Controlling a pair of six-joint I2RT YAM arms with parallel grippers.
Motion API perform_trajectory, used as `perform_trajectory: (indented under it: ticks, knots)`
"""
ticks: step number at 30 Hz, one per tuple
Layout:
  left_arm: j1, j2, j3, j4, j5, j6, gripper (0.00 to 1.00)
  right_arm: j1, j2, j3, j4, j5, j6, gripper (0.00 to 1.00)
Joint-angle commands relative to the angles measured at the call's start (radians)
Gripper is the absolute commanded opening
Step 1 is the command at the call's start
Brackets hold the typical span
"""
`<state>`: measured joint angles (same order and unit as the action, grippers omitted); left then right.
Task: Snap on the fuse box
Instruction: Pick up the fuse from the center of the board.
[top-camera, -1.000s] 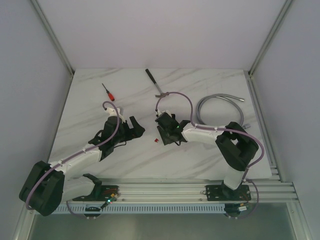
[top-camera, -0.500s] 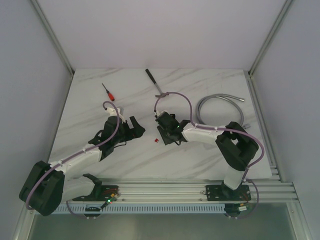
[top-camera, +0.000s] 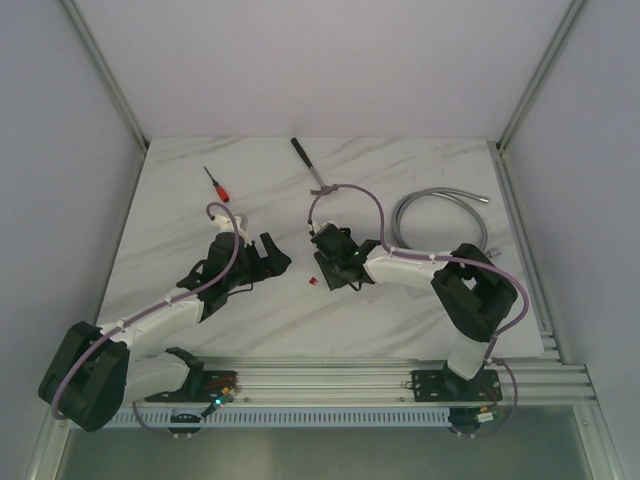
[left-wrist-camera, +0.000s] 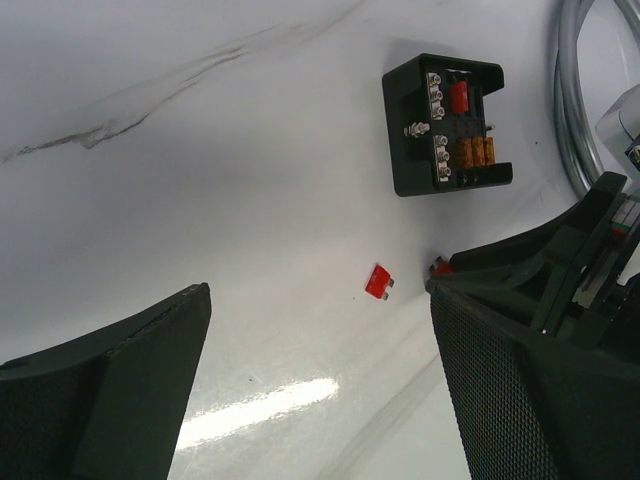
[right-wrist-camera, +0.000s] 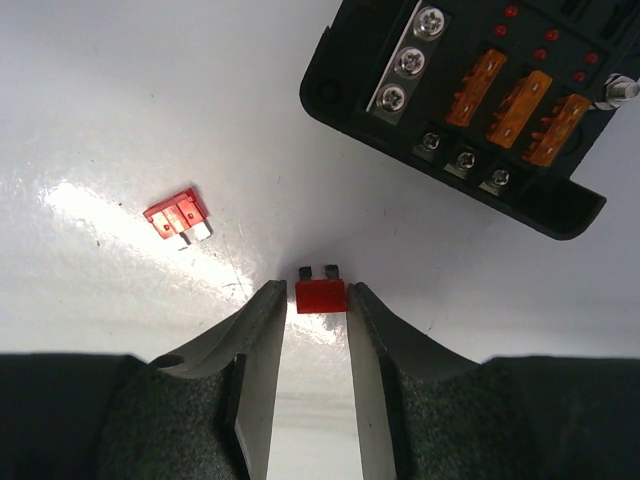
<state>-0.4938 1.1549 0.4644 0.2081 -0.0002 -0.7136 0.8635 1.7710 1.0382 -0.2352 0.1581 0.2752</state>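
Fuse box (right-wrist-camera: 470, 110), small, black, plastic, with orange fuses, sat just past our right gripper (right-wrist-camera: 318, 305), which was about to pinch a little red fuse (right-wrist-camera: 321, 296). Nothing had moved, so it still needed pushing in. Our left gripper (left-wrist-camera: 318, 300) hung wide open.

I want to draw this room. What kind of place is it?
Probably a robot test bench in a lab: two white-and-black robot arms bolted to a metal rail, a white marble-look table boxed in by plain white walls, and a red-handled screwdriver and black plastic fuse box lying on it.
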Motion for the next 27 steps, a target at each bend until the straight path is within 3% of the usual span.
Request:
perform_trajectory:
  ticks: [1,19,27]
  knots:
    - [0.004,0.004,0.024,-0.009,0.014,0.007,1.0,0.005,0.037,-0.044,-0.108,-0.082,0.007,0.37]
    - [0.004,0.022,0.023,0.01,0.05,-0.013,1.0,0.006,0.066,-0.036,-0.136,0.005,0.038,0.28]
    - [0.005,0.059,0.043,0.047,0.148,-0.026,1.0,0.008,-0.022,-0.067,-0.066,-0.049,0.003,0.22]
